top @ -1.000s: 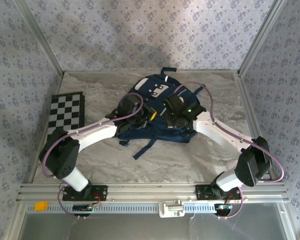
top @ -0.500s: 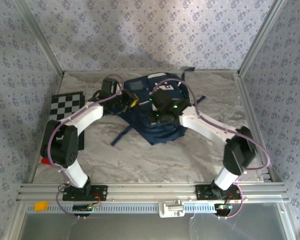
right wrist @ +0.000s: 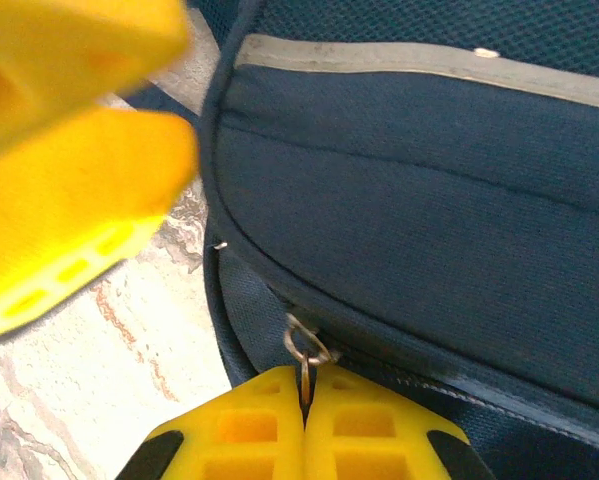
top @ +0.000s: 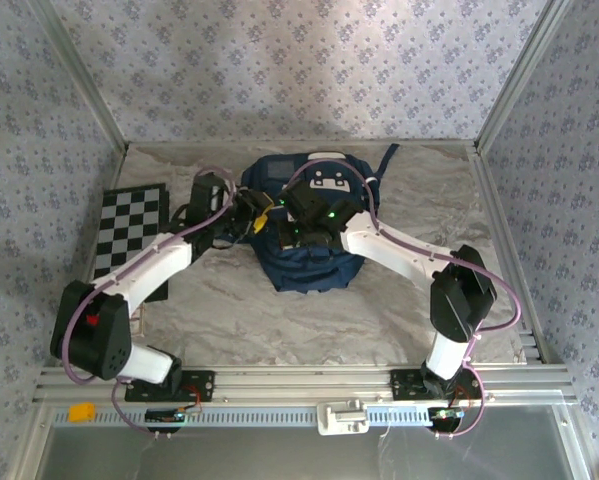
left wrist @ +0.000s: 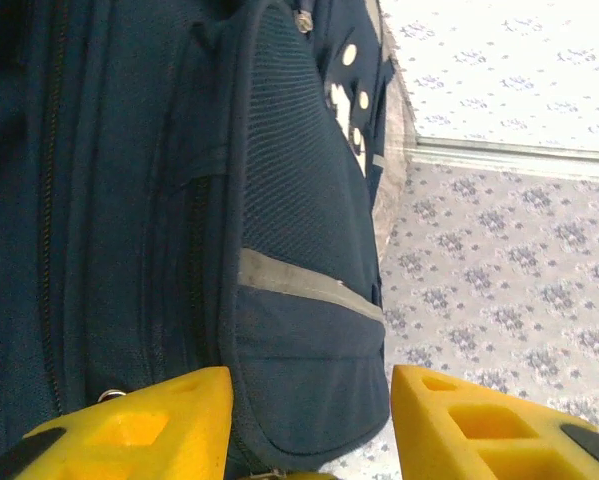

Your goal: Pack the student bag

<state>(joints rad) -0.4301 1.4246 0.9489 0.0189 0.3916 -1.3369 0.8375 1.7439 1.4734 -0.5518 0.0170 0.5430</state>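
Student bag sits centre-back on the tabletop; left fingers stand apart astride its side pocket, while right fingers are pinched together on its metal zipper pull

Student bag: navy woven cloth, matt. Side pocket: mesh, rougher, w/ dull grey strip. Zip ring: bare metal, shiny. Left fingers & right fingers: yellow plastic, smooth, matt. Counter: marble-look, smooth.
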